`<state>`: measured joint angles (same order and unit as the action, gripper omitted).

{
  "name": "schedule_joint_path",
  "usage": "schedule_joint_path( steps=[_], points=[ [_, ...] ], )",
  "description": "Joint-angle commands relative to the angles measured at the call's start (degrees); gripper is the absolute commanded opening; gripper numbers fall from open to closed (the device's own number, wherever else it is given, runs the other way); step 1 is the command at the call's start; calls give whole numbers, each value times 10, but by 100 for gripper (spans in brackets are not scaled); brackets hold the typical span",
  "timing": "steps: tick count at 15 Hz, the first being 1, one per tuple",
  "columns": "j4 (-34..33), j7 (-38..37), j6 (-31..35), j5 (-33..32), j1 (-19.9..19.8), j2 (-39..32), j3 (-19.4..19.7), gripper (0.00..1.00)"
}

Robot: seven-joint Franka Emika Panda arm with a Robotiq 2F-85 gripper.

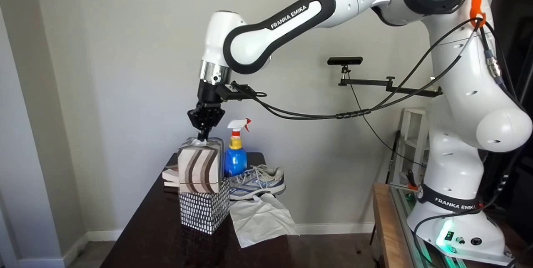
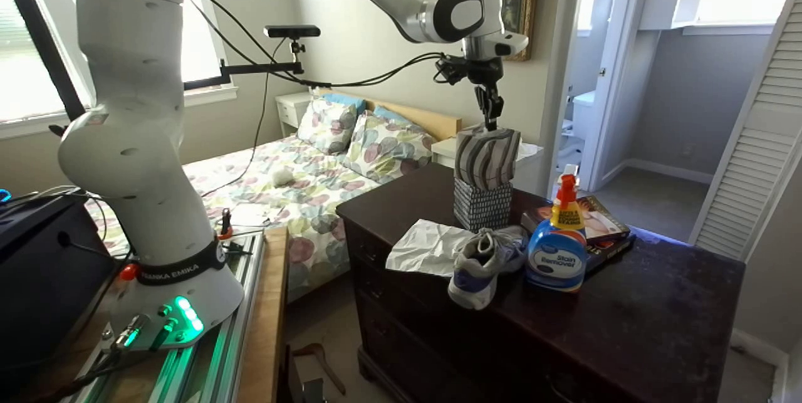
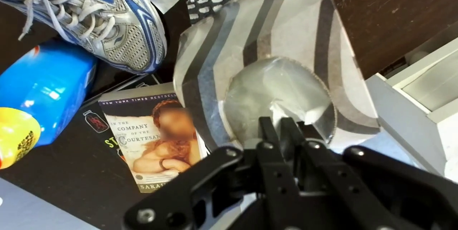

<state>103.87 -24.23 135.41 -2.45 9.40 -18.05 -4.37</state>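
Observation:
A striped tissue box (image 1: 199, 170) stands on a black-and-white patterned box (image 1: 204, 211) in both exterior views. My gripper (image 1: 202, 138) points down at the top of the tissue box. In the wrist view a clear film window (image 3: 247, 90) covers the round opening, and a white tissue (image 3: 275, 107) pokes up through it. The gripper's fingers (image 3: 267, 126) stand close together with the tissue's white peak pinched between their tips. How much tissue lies deeper between the pads is hidden.
A blue spray bottle (image 2: 557, 256), a grey-blue shoe (image 2: 475, 281), crumpled white paper (image 2: 432, 246) and stacked books (image 3: 154, 144) lie around the boxes on the dark dresser (image 2: 658, 309). A bed (image 2: 313, 196) stands behind.

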Motion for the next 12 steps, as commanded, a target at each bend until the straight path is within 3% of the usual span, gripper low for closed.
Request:
schedule_joint_path(
  steps=[1, 12],
  points=[
    [-15, -14, 5, -8, 11, -15, 12, 0],
    [-4, 12, 3, 55, 0, 65, -9, 0]
  ],
)
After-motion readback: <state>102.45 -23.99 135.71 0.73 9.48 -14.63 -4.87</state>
